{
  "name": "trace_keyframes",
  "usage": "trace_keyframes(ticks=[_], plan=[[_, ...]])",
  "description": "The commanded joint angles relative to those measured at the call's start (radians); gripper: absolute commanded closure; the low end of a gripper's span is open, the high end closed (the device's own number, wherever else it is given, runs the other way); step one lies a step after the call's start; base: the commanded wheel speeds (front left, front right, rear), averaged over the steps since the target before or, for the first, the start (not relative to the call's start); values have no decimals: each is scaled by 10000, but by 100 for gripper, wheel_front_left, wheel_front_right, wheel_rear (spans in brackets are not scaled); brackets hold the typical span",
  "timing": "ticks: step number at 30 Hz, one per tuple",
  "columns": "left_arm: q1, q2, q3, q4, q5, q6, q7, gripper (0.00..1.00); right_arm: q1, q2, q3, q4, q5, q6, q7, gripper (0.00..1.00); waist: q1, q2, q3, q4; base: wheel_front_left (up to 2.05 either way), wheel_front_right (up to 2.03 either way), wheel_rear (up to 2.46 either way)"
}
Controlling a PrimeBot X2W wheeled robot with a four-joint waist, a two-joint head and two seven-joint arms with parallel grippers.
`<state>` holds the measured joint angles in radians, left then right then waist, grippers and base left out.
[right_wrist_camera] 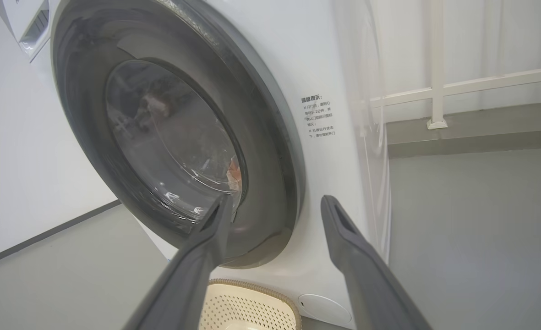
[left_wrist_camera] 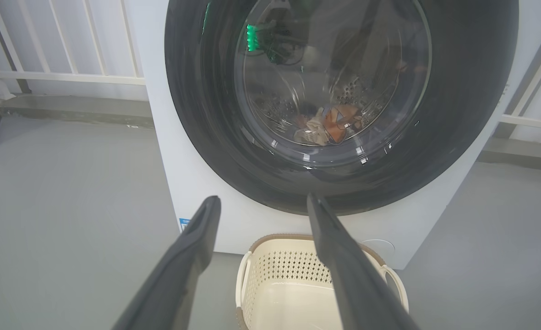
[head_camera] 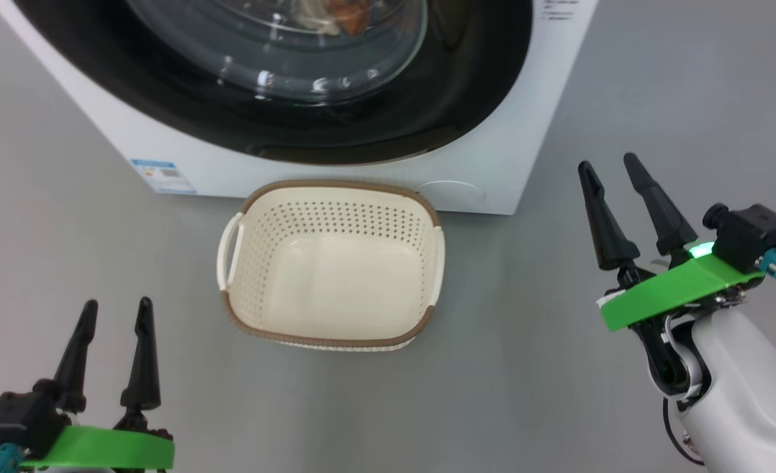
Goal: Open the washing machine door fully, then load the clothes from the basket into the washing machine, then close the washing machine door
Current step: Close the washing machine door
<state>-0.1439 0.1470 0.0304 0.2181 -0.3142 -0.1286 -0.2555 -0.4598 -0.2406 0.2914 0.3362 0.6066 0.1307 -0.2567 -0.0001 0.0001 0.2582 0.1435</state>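
The washing machine door (left_wrist_camera: pixel 197 114) sits shut against the white washing machine (head_camera: pixel 493 164), and the clothes (left_wrist_camera: pixel 327 126) lie in the drum behind its glass, a cream and orange-brown bundle. The basket (head_camera: pixel 335 217) stands on the grey floor (head_camera: pixel 525 328) just in front of the machine, below the door. The left gripper (head_camera: pixel 115 309) and right gripper (head_camera: pixel 608 164) hover on either side of the basket, well apart from it, each with its jaws spread wide.

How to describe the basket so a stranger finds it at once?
Find the big white washing machine with its round black-rimmed door. On the grey floor just before it stands the basket: cream, perforated, empty, with a brown rim and white side handles.
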Motion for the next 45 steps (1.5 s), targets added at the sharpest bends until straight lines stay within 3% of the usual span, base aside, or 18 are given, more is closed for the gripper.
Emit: trace_keyframes(ticks=[1,26,45], plan=[[40,315,370,-189,72,-21,-63,0,223,63,119,-275,-60,0,-51,0,1,-1,-335,-399,0,0,0],[930,747,816,-36,114,-21,-63,0,2092,21,75,-562,-132,0,-51,0,1,-1,-1364,-2142,0,0,0],[1149,848,1015,6,-17,-21,-63,0,2750,-103,-342,-832,-208,0,-51,0,1,-1,-1536,-2585,0,0,0]])
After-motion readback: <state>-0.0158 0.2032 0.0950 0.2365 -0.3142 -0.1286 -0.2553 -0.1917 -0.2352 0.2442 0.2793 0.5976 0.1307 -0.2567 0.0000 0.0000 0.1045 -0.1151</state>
